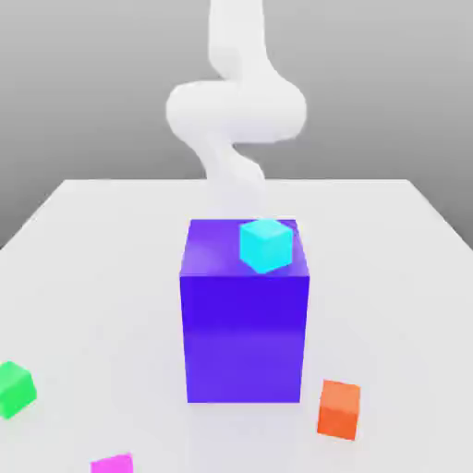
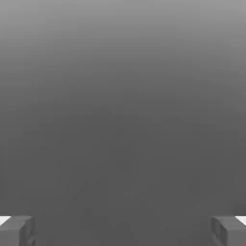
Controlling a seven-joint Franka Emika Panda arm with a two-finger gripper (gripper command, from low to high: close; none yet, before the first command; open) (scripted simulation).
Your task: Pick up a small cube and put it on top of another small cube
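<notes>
While the magenta [image 1: 112, 465], orange [image 1: 339, 409] and green [image 1: 13, 390] cubes sit low in ext. view, cyan cube [image 1: 266, 245] rests on blue block [image 1: 243, 337], upper centre; gripper [image 2: 123, 231] spread, empty. Approach slowly, centre w/o nudging neighbours.

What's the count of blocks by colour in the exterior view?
Cyan cube: 1
Green cube: 1
Orange cube: 1
Magenta cube, partly cut off: 1
Large blue block: 1
Total: 5

1 arm [image 1: 236, 111], 1 table [image 1: 111, 286], 1 large block [image 1: 245, 337] and apparently 4 small cubes [image 1: 266, 245].
</notes>
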